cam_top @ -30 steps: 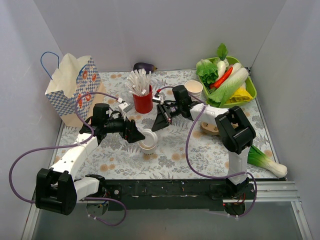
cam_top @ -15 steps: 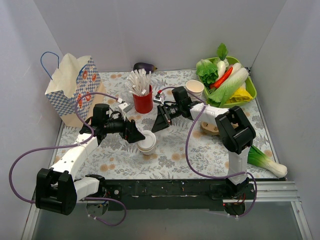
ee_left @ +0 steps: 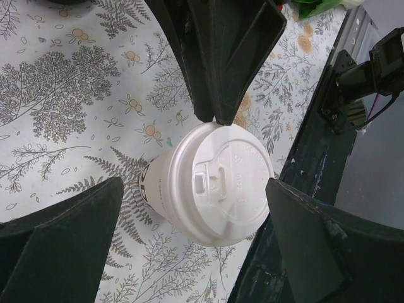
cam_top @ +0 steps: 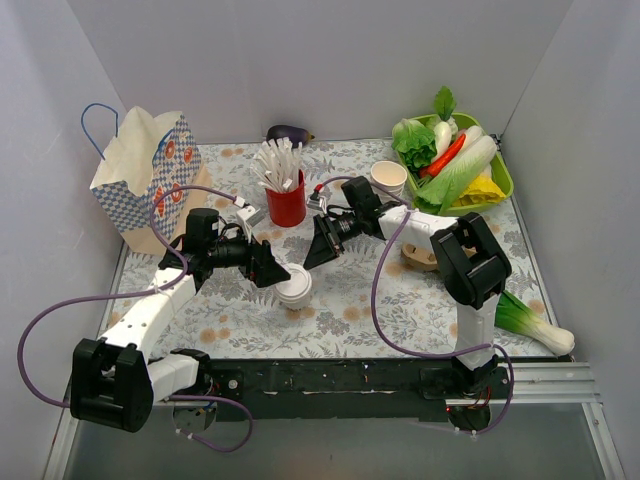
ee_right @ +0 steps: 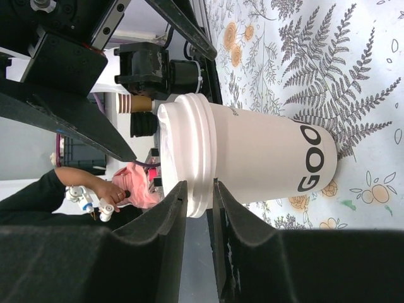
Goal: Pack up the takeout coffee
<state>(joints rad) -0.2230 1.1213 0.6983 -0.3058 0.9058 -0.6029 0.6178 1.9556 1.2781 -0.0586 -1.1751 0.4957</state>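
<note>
The takeout coffee (cam_top: 294, 289), a cream paper cup with a white lid (ee_left: 227, 186), stands upright on the floral cloth in the middle. My left gripper (cam_top: 283, 277) is wide open, one finger (ee_left: 63, 243) on each side of the cup and apart from it. From the far right, my right gripper (cam_top: 308, 261) reaches down to the lid. Its fingertips (ee_left: 213, 117) rest at the lid's rim (ee_right: 189, 158). The jaws of the right gripper (ee_right: 197, 187) stand a narrow gap apart and clasp nothing.
A checked paper bag (cam_top: 140, 180) stands open at the back left. A red cup of white sticks (cam_top: 286, 205) is behind the coffee, a lidless paper cup (cam_top: 388, 177) further right. A green tray (cam_top: 505, 175) holds vegetables; a leek lies at the right front.
My right gripper's jaws have opened a little at the lid, and the arm has eased slightly down. The cup has barely shifted. The left gripper has stayed wide open around it.
</note>
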